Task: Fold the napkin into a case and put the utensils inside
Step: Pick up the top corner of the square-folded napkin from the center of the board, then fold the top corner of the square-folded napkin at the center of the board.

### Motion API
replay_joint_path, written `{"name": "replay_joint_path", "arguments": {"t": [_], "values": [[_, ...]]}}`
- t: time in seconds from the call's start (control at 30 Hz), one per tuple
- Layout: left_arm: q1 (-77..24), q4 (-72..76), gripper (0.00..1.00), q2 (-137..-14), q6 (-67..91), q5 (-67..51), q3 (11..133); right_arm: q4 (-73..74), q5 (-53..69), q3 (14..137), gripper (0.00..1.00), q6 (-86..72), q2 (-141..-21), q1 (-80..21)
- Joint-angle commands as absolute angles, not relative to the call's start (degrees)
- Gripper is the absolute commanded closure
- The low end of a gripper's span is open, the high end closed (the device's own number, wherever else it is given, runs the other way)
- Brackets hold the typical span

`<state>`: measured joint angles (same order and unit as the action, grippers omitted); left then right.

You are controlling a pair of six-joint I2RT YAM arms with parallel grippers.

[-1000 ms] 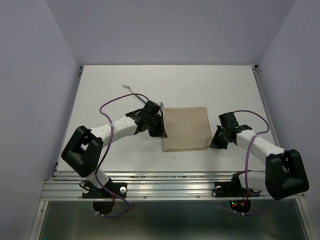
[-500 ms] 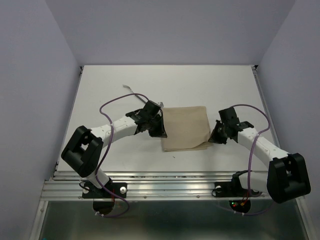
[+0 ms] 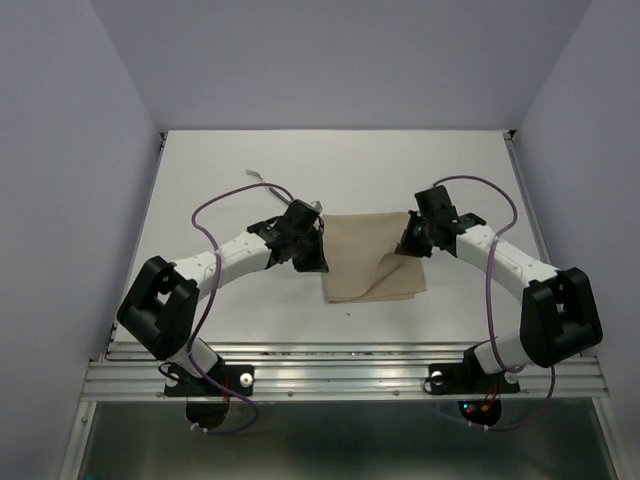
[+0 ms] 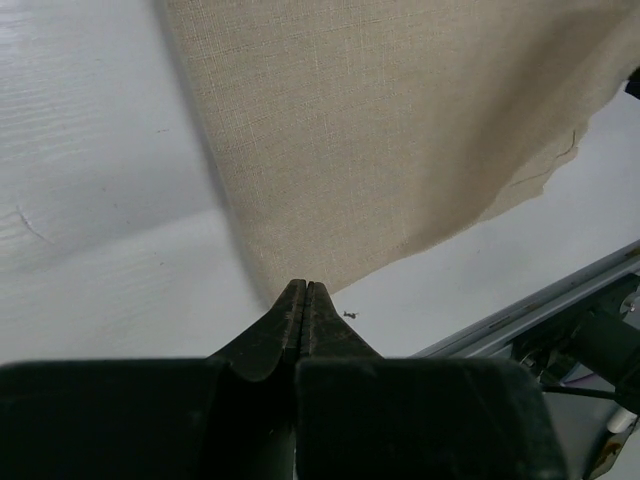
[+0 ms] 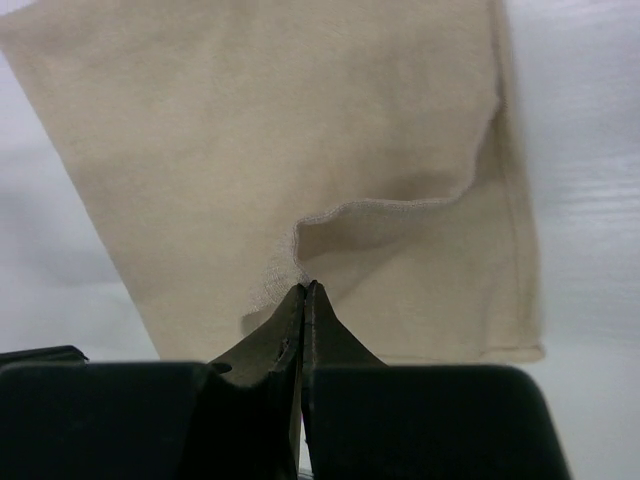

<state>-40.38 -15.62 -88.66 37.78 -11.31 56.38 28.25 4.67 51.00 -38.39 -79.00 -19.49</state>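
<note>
The beige-tan napkin (image 3: pixel 362 252) lies folded on the white table (image 3: pixel 300 160), also seen in the left wrist view (image 4: pixel 400 130) and the right wrist view (image 5: pixel 250 130). My right gripper (image 3: pixel 409 244) is shut on the edge of its top layer (image 5: pixel 303 284) and holds that edge lifted and pulled in over the cloth, leaving a diagonal fold. My left gripper (image 3: pixel 315 262) is shut with its tips (image 4: pixel 303 286) at the napkin's left edge; I cannot tell whether it pinches cloth. A slim silvery utensil (image 3: pixel 257 177) lies at the far left.
Purple cables (image 3: pixel 225 205) loop over both arms. The metal rail (image 3: pixel 340 375) runs along the table's near edge. Grey walls enclose the table on three sides.
My right gripper has closed on the napkin's right edge and carried it up and to the left over the cloth. The left arm has hardly moved.
</note>
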Motion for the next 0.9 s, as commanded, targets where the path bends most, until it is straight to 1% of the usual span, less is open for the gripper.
{"name": "replay_joint_path", "arguments": {"t": [0.0, 0.17, 0.43, 0.6, 0.87], "values": [[-39.90, -17.49, 0.93, -84.55, 37.53, -9.05, 58.89, 22.68, 3.69, 58.17, 0.99, -37.88, -84.45, -23.46], [-39.46, -18.10, 0.93, -82.44, 38.32, -7.91, 57.48, 20.83, 1.85, 67.22, 0.99, -37.00, -93.50, -26.89], [-38.67, -18.46, 0.93, -80.42, 39.11, -7.38, 55.72, 19.78, 1.58, 77.33, 0.99, -35.60, -103.44, -27.95], [-38.67, -18.54, 0.93, -79.98, 39.37, -7.29, 55.55, 19.69, 2.02, 80.33, 0.99, -35.07, -107.66, -28.48], [-38.67, -18.28, 0.93, -80.07, 39.46, -7.47, 55.46, 19.42, 3.16, 82.44, 0.99, -34.80, -110.39, -29.00]]}}
